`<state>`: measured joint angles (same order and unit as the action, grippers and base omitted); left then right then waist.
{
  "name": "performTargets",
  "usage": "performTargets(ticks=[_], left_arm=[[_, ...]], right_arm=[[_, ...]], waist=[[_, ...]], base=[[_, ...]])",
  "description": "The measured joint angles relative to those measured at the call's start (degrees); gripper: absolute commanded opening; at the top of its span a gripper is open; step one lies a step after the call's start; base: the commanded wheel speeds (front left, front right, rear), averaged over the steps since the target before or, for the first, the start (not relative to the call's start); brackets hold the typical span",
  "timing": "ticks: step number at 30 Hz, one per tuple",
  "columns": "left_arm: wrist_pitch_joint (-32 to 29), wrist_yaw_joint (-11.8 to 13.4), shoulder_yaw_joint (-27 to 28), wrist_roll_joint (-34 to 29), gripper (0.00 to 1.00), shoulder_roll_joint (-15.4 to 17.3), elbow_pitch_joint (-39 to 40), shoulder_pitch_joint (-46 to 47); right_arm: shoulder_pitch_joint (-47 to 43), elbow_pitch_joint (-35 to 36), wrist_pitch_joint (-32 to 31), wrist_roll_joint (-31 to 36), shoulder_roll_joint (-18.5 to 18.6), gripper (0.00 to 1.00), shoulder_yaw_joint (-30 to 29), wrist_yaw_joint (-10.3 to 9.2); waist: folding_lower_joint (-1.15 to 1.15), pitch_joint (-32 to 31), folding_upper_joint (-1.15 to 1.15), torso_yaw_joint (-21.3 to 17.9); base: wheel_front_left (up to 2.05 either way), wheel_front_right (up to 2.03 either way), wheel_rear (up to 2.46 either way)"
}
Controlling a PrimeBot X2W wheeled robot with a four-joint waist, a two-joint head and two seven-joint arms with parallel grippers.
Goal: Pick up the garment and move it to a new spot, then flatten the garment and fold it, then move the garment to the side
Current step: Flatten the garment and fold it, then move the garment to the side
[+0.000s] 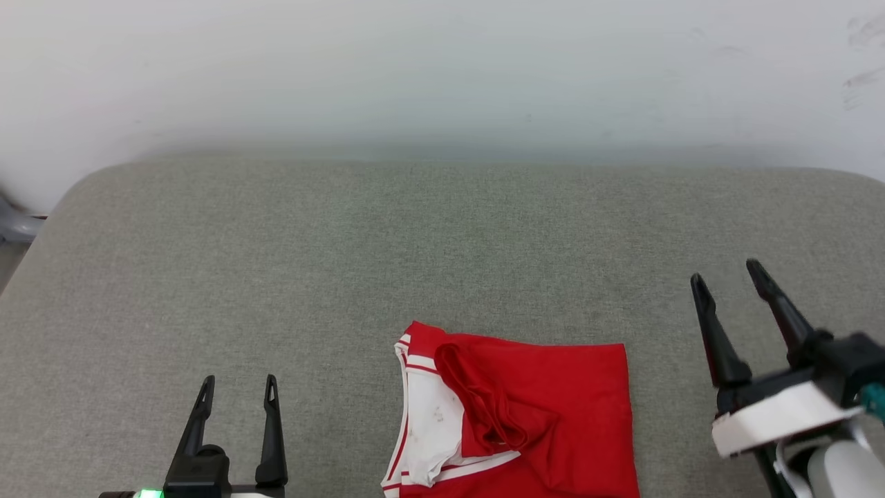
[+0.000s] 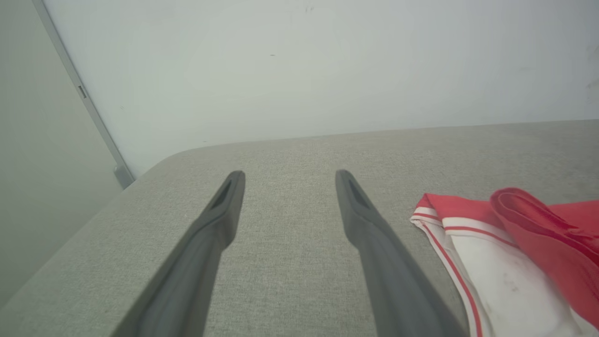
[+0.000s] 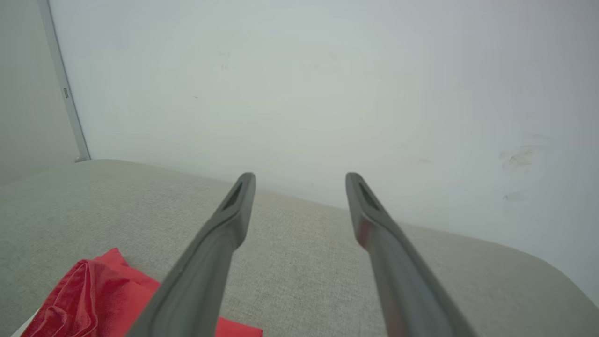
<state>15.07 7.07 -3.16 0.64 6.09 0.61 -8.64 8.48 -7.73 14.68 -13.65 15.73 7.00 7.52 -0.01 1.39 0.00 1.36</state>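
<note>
The garment (image 1: 532, 415) lies folded on the grey cushion at the bottom centre of the head view, red with a white sleeve and striped trim on its left side; its lower part runs off the frame. In the left wrist view the garment (image 2: 510, 262) sits to the right of the fingers. My left gripper (image 1: 238, 391) stands open at the lower left, empty, well left of the cloth. My right gripper (image 1: 726, 273) is open and raised to the right of the garment, holding nothing. The right wrist view catches a red corner of the garment (image 3: 98, 299) at lower left.
The grey cushioned surface (image 1: 346, 263) stretches wide behind and on both sides of the garment. A pale wall (image 1: 442, 76) rises along its far edge. The cushion's rounded left corner (image 1: 76, 187) falls away to the floor.
</note>
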Motion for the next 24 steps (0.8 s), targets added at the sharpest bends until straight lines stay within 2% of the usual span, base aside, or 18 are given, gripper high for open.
performTargets(ticks=[3,9,16,24], left_arm=[[0.0,0.0,-0.2,-0.1,1.00,0.0,0.6,-0.3],[0.0,-0.1,-0.7,-0.4,1.00,0.1,1.1,-0.6],[0.0,-0.2,-1.0,-0.4,1.00,0.4,1.4,-1.7],[0.0,-0.3,-1.3,-0.3,1.00,0.5,1.3,-2.4]], right_arm=[[-3.9,2.6,0.2,3.9,-3.0,1.00,-2.9,0.00],[-10.3,7.0,0.4,5.7,-9.0,1.00,-7.5,0.00],[-15.7,9.7,0.4,6.0,-11.8,1.00,-9.6,-0.01],[-18.3,9.1,0.4,5.4,-12.6,1.00,-8.8,-0.01]], waist=[[0.00,-0.4,0.00,-0.2],[0.00,-1.2,0.00,-0.1],[0.00,-1.8,0.00,-0.2],[0.00,-2.2,0.00,-0.3]], base=[[0.00,0.00,0.00],[0.00,0.00,0.00],[0.00,0.00,0.00],[0.00,0.00,0.00]])
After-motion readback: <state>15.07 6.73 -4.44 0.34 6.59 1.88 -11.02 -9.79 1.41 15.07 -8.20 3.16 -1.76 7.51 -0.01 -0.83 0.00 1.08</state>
